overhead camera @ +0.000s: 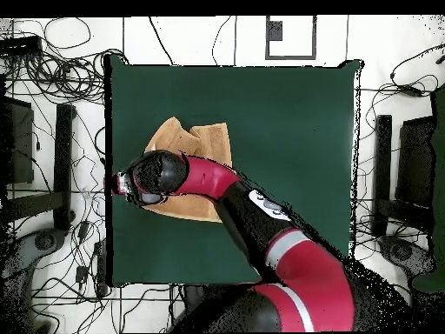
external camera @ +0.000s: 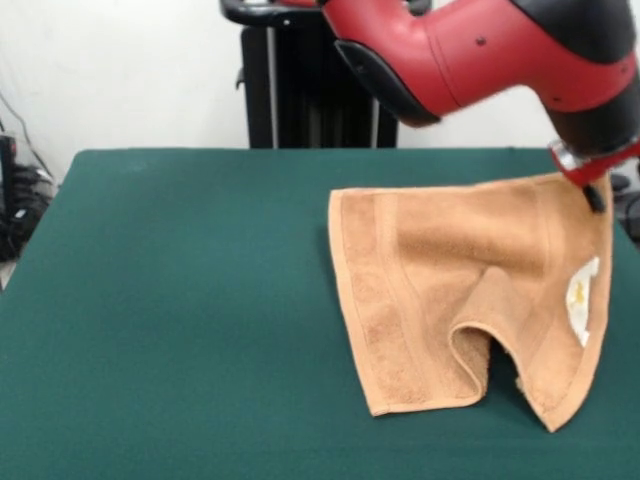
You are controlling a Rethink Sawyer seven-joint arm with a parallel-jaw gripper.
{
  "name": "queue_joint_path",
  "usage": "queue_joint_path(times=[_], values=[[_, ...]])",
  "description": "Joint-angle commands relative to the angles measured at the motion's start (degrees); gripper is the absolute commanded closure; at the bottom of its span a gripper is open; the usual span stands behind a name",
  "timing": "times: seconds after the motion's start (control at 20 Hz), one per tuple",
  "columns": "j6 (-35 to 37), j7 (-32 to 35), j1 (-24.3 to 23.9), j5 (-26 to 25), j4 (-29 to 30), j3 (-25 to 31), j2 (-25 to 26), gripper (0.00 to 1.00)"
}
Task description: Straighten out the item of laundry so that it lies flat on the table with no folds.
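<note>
The orange-tan towel lies on the dark green bench, and everything else sits around it. In the front view it spreads across the bench's right side, with its far right corner lifted off the felt. The red and black arm comes down over that corner, and the hand sits right at the corner's tip, its dark end touching the cloth there. Whether the hand is spread or pinching the cloth cannot be told, since the wrist covers it.

From that raised corner the towel hangs and slopes toward its near edge. The left side lies flat, with woven border bands running along it. Near the middle of the near edge the cloth buckles into a raised arch-shaped fold, with the green bench showing under it. A small white label sits close to the towel's right edge, below the hand.

In the overhead view the towel lies near one short end of the bench, partly under the arm.
</note>
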Motion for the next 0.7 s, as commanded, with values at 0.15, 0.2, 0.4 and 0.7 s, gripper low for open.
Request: queue_joint_path(times=[0.15, 0.2, 0.4, 0.7], values=[[2.9, 6.5, -3.8, 0.8, 16.1, 3.3, -8.0, 0.0], [2.8, 6.4, -4.0, 0.5, 16.9, 3.2, -8.6, 0.0], [1.8, 6.0, -4.0, -0.6, 18.7, 2.5, -9.1, 0.0], [-1.4, 5.5, -3.5, -1.4, 19.9, 2.1, -7.3, 0.0]])
